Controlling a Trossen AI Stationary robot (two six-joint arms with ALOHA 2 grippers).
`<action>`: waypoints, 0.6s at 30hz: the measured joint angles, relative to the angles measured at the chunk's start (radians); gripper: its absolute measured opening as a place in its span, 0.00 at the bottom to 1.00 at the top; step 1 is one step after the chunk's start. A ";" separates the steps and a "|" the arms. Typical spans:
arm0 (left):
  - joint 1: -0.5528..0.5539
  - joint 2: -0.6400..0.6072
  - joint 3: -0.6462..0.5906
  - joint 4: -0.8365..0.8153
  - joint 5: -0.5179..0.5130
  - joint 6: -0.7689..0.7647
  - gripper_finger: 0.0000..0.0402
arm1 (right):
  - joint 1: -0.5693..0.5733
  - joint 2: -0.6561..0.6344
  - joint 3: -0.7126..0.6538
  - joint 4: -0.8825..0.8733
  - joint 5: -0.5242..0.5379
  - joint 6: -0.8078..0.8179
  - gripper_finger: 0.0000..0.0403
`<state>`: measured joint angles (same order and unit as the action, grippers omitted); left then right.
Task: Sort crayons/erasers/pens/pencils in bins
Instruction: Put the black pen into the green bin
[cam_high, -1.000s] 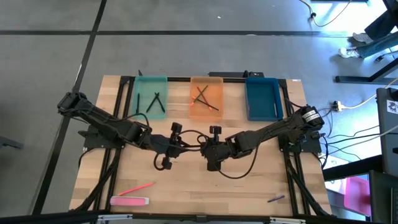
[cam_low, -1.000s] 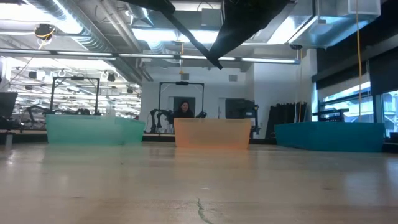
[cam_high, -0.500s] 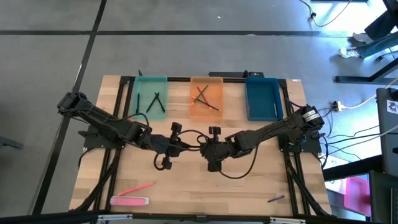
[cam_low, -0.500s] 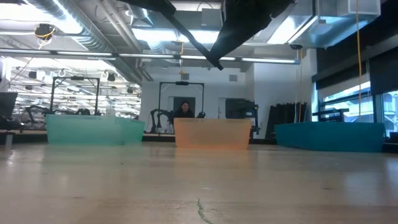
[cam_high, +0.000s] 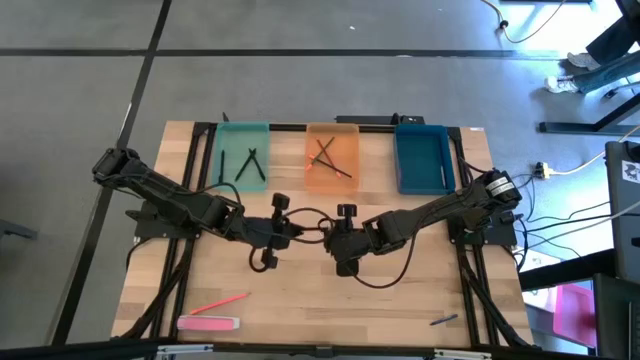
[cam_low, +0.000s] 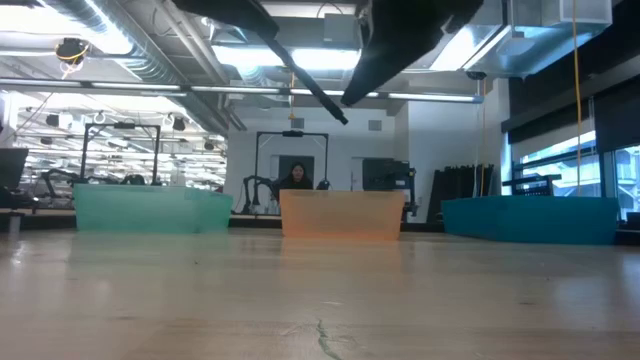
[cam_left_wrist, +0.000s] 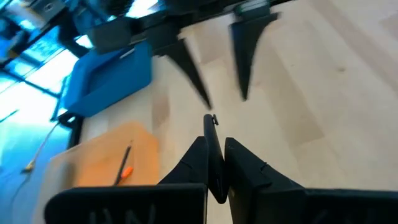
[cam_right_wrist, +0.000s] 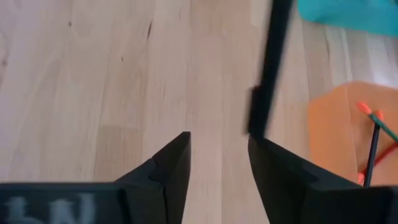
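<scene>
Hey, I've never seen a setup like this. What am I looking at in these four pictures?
Two dark robot arms work at a wooden table, each ending in a two-finger gripper. One picture looks straight down from above, one looks level across the tabletop, and the other two come from cameras on the arms' wrists. At the far edge stand three trays: the teal bin with black pens in it, the orange bin with pencils, and the blue bin. Near the front edge lie a pink eraser, a pink pencil and a small dark stick. At mid-table the left gripper is shut on a black pen. The right gripper faces it, open and empty.
</scene>
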<state>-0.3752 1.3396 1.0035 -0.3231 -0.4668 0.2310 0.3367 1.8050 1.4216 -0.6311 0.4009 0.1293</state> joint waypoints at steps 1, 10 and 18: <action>0.000 0.000 0.000 -0.002 -0.024 -0.015 0.04 | 0.000 0.000 0.000 -0.008 0.003 0.015 0.41; 0.006 -0.048 0.000 -0.097 -0.261 -0.129 0.04 | 0.000 0.000 0.000 -0.122 0.009 0.119 0.42; 0.062 -0.151 0.000 -0.321 -0.461 -0.340 0.04 | 0.000 0.000 0.000 -0.162 0.035 0.204 0.42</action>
<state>-0.3127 1.1889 1.0035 -0.6442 -0.9277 -0.1094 0.3370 1.8050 1.4216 -0.7933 0.4363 0.3337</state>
